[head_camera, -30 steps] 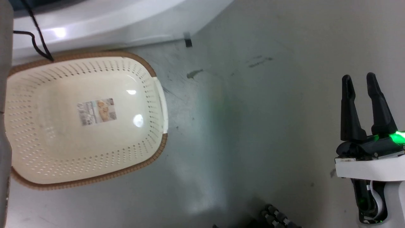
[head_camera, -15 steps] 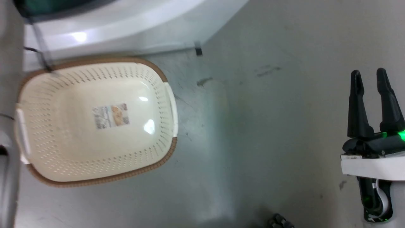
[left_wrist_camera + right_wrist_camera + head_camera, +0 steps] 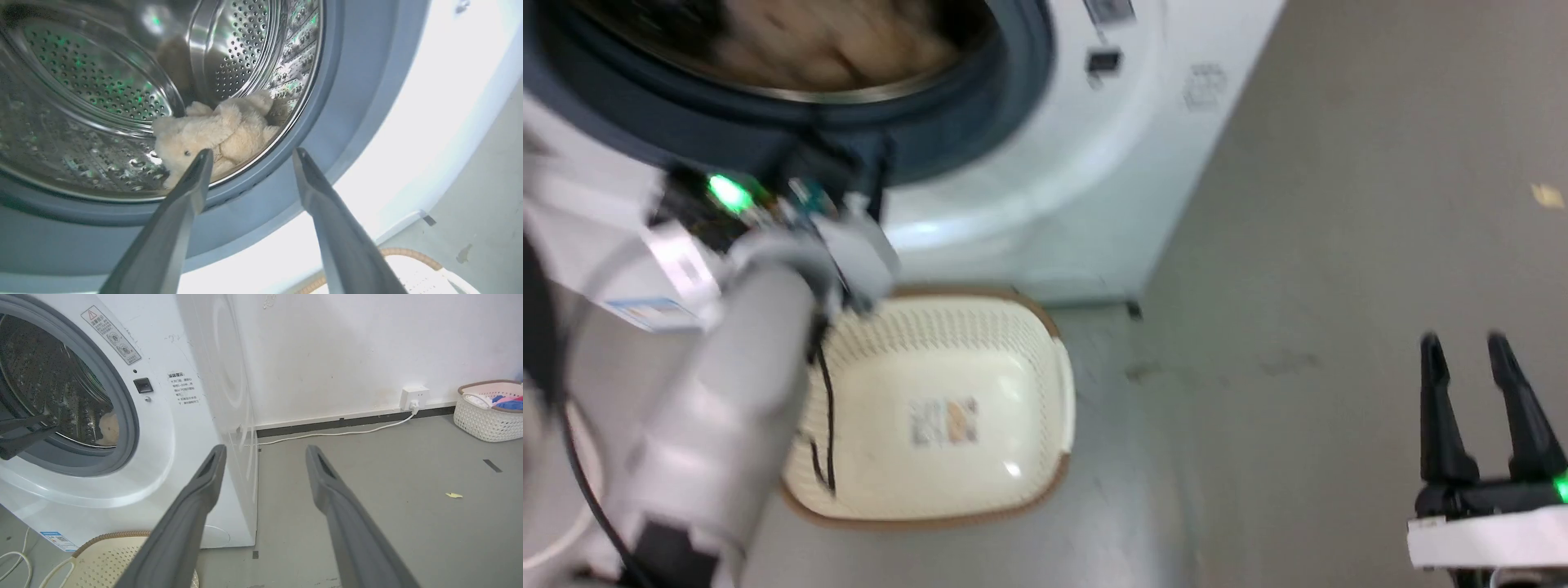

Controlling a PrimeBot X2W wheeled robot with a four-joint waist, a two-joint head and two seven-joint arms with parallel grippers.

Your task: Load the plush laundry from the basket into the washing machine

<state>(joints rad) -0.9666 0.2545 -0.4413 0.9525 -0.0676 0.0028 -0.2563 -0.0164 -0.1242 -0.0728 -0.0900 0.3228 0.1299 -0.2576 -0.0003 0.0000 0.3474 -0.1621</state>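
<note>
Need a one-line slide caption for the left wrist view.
Open left tool facing the washing machine, plush teddy bear lying in the steel drum, basket rim at lower right.

The pale grey left forearm (image 3: 727, 425) bears a black cable (image 3: 827, 408) and a green light (image 3: 727, 194); the right gripper (image 3: 1463, 339) has tapered dark fingers (image 3: 1441, 433) and a white wrist (image 3: 1486, 543).

Grey floor (image 3: 367, 522) ahead, white wall (image 3: 327, 347) behind it, with a dark skirting strip (image 3: 327, 424) where they meet. Out at 3 o'clock in the right wrist view sits a white woven basket (image 3: 486, 420) of colourful clothes (image 3: 508, 402). At its 9 o'clock is a wall socket (image 3: 413, 397), its white cable (image 3: 335, 433) trailing towards 9 o'clock. There's a black tape mark (image 3: 492, 465) on the floor, with a yellow scrap (image 3: 453, 495) at its 8 o'clock.
</note>
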